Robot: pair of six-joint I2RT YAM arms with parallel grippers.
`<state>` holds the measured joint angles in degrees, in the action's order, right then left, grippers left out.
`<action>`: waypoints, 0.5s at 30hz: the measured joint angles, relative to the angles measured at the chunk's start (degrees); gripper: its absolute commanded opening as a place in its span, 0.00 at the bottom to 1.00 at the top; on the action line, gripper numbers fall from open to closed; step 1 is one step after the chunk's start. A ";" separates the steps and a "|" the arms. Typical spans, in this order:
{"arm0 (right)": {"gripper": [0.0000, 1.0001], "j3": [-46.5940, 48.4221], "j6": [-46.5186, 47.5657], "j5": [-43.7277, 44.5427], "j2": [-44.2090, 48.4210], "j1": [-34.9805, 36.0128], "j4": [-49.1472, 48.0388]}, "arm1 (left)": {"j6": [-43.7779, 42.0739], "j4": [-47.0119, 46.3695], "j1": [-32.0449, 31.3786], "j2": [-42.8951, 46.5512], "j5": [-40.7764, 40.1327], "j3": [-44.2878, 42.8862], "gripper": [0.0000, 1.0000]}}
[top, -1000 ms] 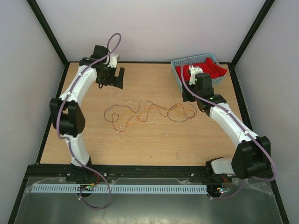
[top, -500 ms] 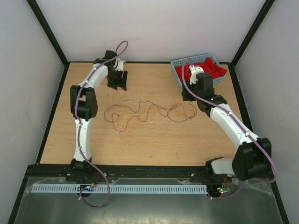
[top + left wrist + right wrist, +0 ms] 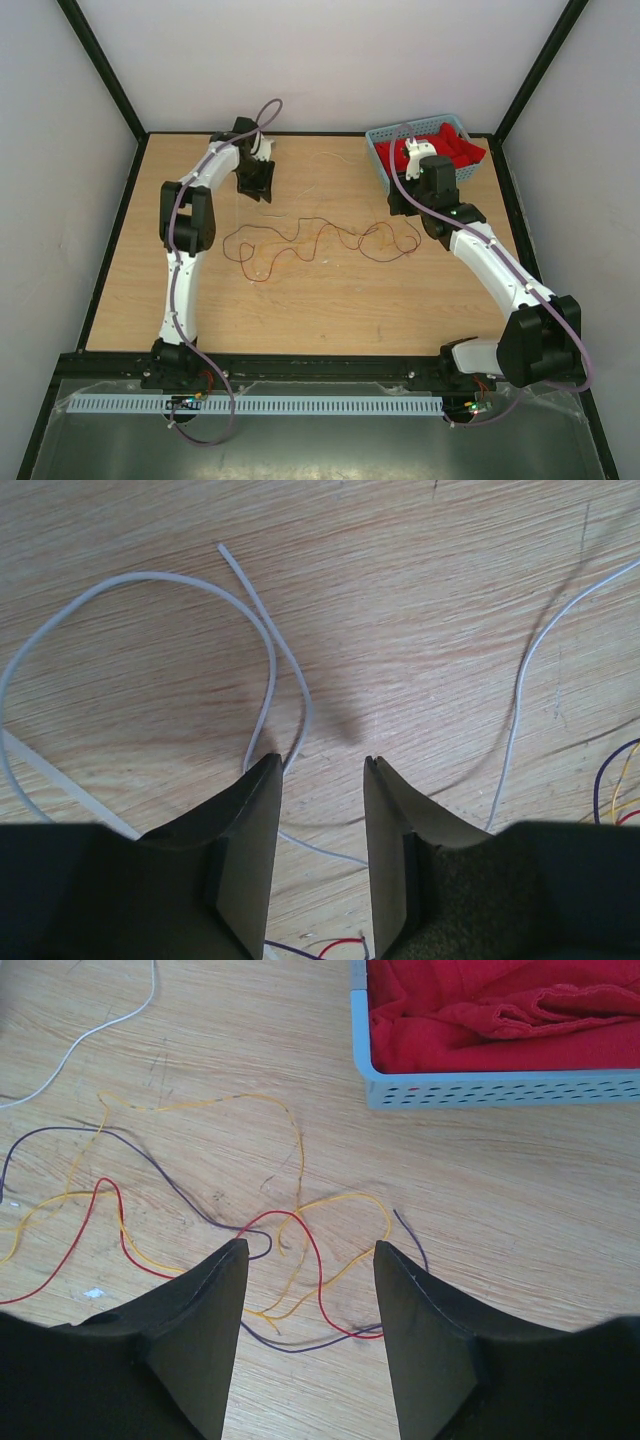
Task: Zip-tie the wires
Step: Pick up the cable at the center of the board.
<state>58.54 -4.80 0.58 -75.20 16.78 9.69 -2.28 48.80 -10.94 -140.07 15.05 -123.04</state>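
The left tool [image 3: 320, 768] hung low over the desk [image 3: 350, 310] with its jaws apart by a moderate gap and nothing between them. Just ahead of its tips in the left wrist view, a thin white strip [image 3: 150, 575] lay curled in an open loop on the wood, one end running in under the left finger. A second white strip [image 3: 518, 680] curved away on the right side of that view. Bits of coloured wire showed at the bottom and right edges. From above, the left tool [image 3: 258, 178] sat near the far left part of the desk, pointing toward the middle.

The right tool [image 3: 310, 1250] was spread wide and empty, held above the right end of the wires [image 3: 298, 1160]. Red, yellow and dark purple strands crossed loosely on the desk between and just beyond its fingers, not touching them as far as could be seen. From above, the right tool [image 3: 403, 205] stood just beside the near corner of a blue basket [image 3: 383, 170] holding a red cloth [image 3: 455, 150].

The wires [image 3: 320, 240] lay slack and tangled across the middle of the desk, stretching from below the left tool over to the right tool.
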 measured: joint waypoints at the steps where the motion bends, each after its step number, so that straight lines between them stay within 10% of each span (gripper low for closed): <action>1: 0.64 -0.02 0.00 0.00 0.00 0.00 0.00 | -0.04 0.04 -0.20 -0.28 -0.15 -0.02 0.41; 15: 0.63 0.00 -0.13 -0.11 0.00 0.00 -0.04 | -0.09 0.17 -1.53 -2.56 -1.95 -3.69 0.29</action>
<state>58.54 -4.93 0.47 -75.20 16.78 9.65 -2.37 48.97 -12.47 -142.63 13.10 -126.74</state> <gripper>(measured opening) 0.634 0.397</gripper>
